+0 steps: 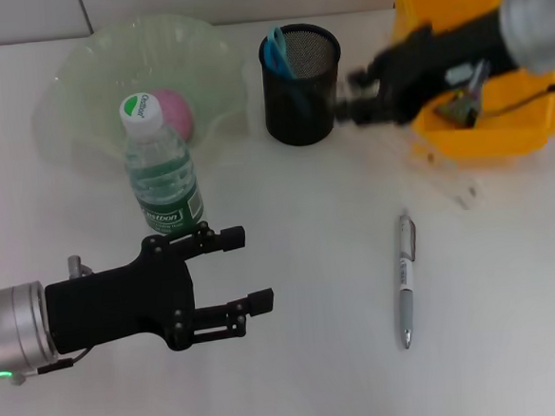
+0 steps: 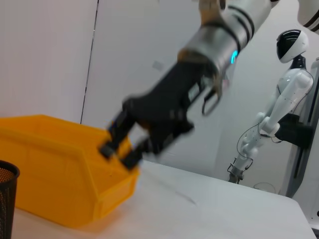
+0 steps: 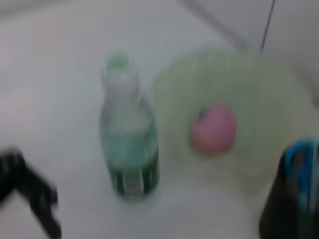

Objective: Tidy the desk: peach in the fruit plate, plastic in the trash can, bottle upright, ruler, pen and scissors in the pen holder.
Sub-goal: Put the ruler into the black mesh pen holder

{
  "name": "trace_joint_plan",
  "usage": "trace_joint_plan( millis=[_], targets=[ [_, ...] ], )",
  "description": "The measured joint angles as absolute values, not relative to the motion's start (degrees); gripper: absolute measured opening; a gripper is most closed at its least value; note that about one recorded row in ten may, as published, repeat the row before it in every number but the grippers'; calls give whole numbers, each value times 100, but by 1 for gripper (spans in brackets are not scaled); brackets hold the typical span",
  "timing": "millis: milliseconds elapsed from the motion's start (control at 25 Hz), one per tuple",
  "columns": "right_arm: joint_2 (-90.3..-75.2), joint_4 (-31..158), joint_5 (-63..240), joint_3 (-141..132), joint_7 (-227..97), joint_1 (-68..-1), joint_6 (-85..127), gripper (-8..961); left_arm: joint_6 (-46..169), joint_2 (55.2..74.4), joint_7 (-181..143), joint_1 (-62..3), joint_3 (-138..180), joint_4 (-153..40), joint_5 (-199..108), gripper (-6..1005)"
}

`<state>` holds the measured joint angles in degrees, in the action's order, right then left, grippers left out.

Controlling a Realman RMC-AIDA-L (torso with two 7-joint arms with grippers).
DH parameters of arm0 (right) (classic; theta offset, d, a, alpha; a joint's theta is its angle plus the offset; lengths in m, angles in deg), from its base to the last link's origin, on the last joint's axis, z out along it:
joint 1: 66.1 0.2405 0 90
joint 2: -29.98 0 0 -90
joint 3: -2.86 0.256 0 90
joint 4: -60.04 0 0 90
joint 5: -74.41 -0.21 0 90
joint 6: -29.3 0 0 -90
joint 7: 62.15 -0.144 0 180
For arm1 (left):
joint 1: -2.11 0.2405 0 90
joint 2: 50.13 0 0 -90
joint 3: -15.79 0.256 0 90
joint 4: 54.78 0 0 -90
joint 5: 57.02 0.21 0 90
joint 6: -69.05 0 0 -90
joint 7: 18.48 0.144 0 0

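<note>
The pink peach [image 1: 173, 111] lies in the green fruit plate [image 1: 87, 69]. In front of it the bottle [image 1: 161, 168] stands upright. Blue scissors [image 1: 276, 51] stick out of the black mesh pen holder [image 1: 302, 82]. The pen [image 1: 406, 280] lies on the table at front right. A clear ruler [image 1: 455, 188] is held in my right gripper by the yellow trash can [image 1: 487, 141], which holds crumpled plastic [image 1: 461, 105]. My right gripper [image 1: 348, 98] hovers between holder and bin, blurred, closed on the ruler; it shows as the right gripper [image 2: 118, 153]. My left gripper [image 1: 248, 269] is open below the bottle.
In the right wrist view the bottle [image 3: 129, 149], peach [image 3: 214, 127], plate [image 3: 259, 89] and pen holder [image 3: 294, 199] show. The yellow bin [image 2: 60, 164] fills the table's far right corner. White tabletop lies between the pen and my left gripper.
</note>
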<state>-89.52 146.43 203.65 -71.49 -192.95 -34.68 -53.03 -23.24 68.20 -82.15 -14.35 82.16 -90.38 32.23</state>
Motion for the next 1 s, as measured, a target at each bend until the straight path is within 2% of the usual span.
trace_joint_plan(
  millis=[440, 1000],
  targets=[
    [-8948, 14386, 17226, -5816, -17179, -3787, -4332, 391, -2345, 6831, -8204, -1487, 8206, -9037, 3184, 812],
    [-8937, 10484, 12974, -5840, -12358, -3494, -4541, 398, -2319, 6834, -8186, -1530, 8206, -9032, 3201, 813]
  ],
)
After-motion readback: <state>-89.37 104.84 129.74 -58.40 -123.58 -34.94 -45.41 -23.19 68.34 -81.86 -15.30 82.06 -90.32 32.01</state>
